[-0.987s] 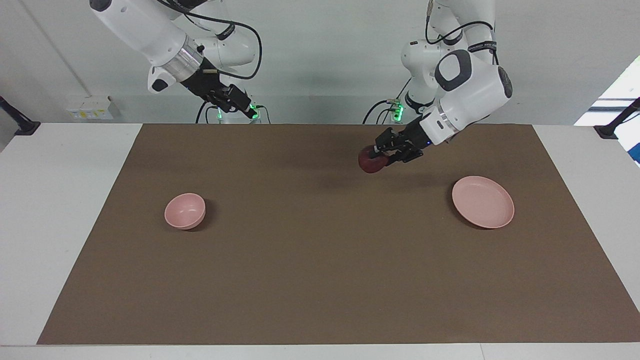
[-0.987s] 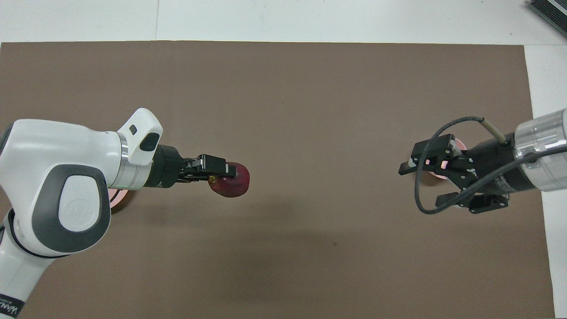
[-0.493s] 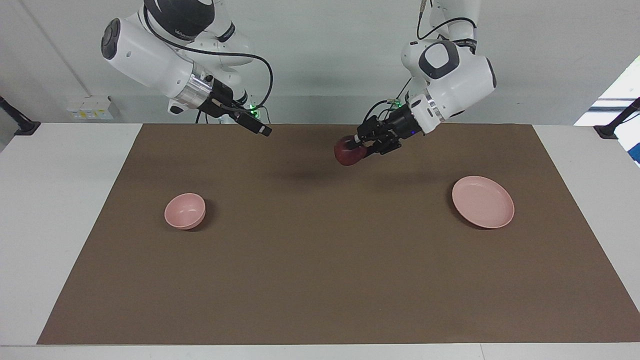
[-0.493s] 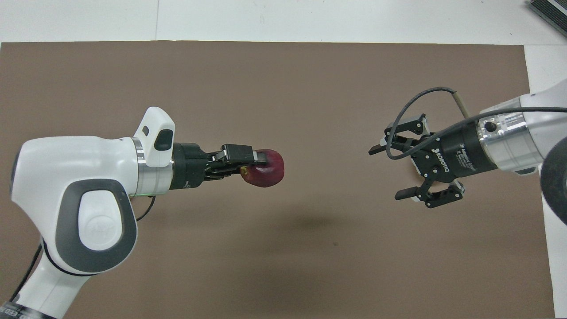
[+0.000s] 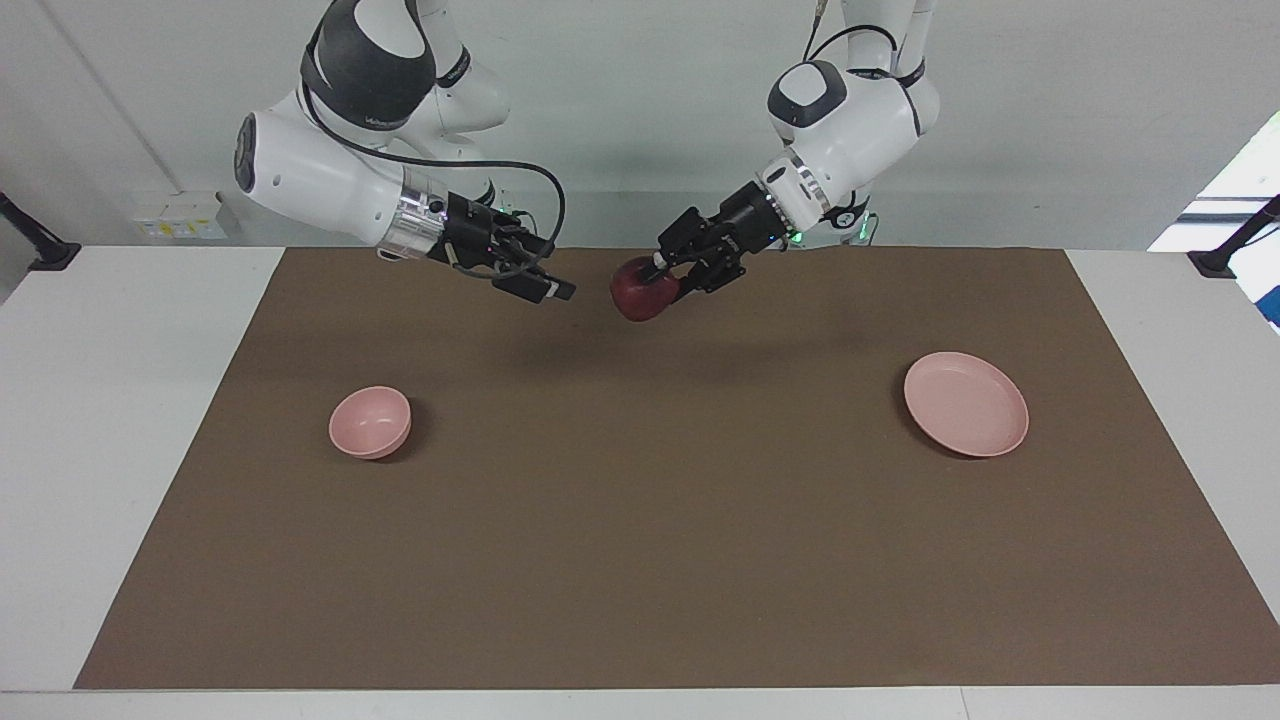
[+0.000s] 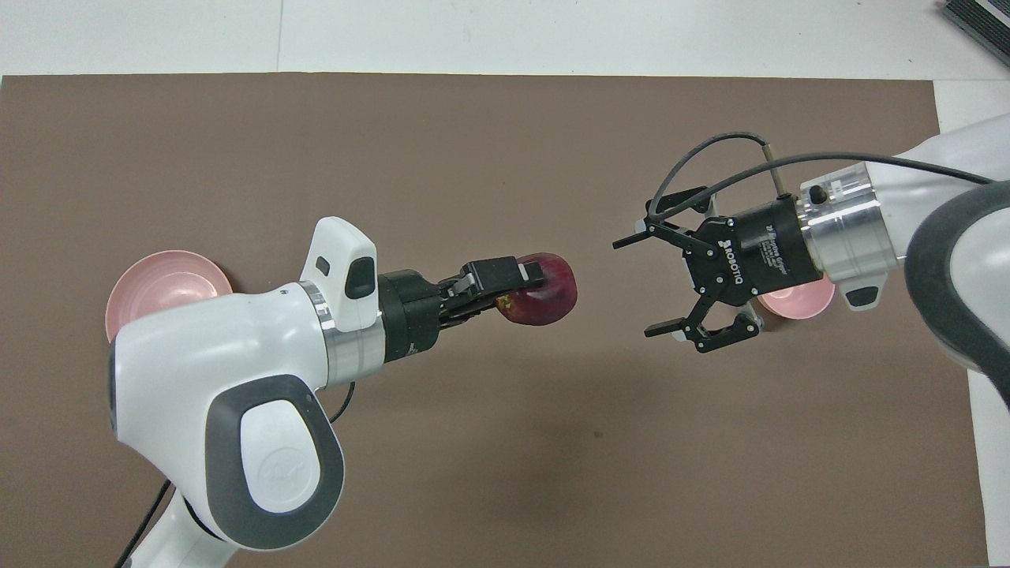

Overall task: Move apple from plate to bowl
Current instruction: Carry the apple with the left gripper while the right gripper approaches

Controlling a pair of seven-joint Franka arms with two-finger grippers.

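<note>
My left gripper [image 5: 657, 279] is shut on the dark red apple [image 5: 638, 292] and holds it in the air over the middle of the mat; the gripper [image 6: 527, 281] and the apple [image 6: 546, 292] also show in the overhead view. My right gripper [image 5: 556, 290] is open and empty in the air, facing the apple with a gap between them; it also shows in the overhead view [image 6: 636, 287]. The flat pink plate [image 5: 966, 404] lies empty at the left arm's end. The small pink bowl [image 5: 370, 422] stands empty at the right arm's end, partly hidden under the right gripper in the overhead view [image 6: 798, 298].
A brown mat [image 5: 640, 540] covers most of the white table. The plate [image 6: 158, 278] is partly covered by the left arm in the overhead view. A dark object [image 6: 978, 20] lies at the table's corner farthest from the robots.
My left gripper has carried the apple up and away from the plate toward the middle of the table. My right gripper has swung in from over the bowl toward the apple, staying open.
</note>
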